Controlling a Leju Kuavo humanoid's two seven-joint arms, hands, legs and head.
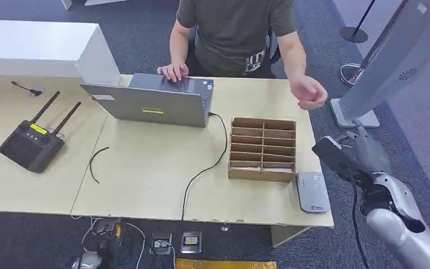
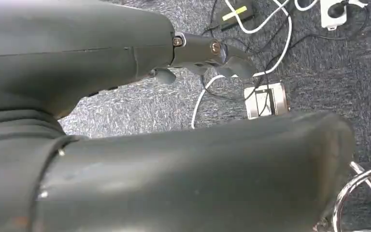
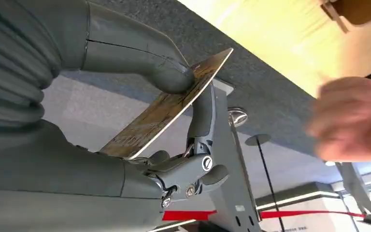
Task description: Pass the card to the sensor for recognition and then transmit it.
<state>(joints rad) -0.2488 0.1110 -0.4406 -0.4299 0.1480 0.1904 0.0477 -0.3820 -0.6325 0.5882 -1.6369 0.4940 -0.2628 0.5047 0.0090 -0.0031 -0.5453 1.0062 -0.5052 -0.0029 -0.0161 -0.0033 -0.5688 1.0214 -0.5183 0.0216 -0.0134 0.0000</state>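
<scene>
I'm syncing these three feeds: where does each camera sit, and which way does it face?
Head view: high on the body, looking down at the table; right hand shows.
Left wrist view: behind the left hand, facing the cabled floor.
Right wrist view: behind the right hand, looking roughly level.
Shared by head and right wrist views: the card and the person's hand.

No wording here can be read. The laptop (image 1: 155,101) carries a yellow sticker on its lid and the black router (image 1: 32,143) a yellow label, both too small to read. The person's dark shirt (image 1: 232,31) bears a pale print, illegible.
</scene>
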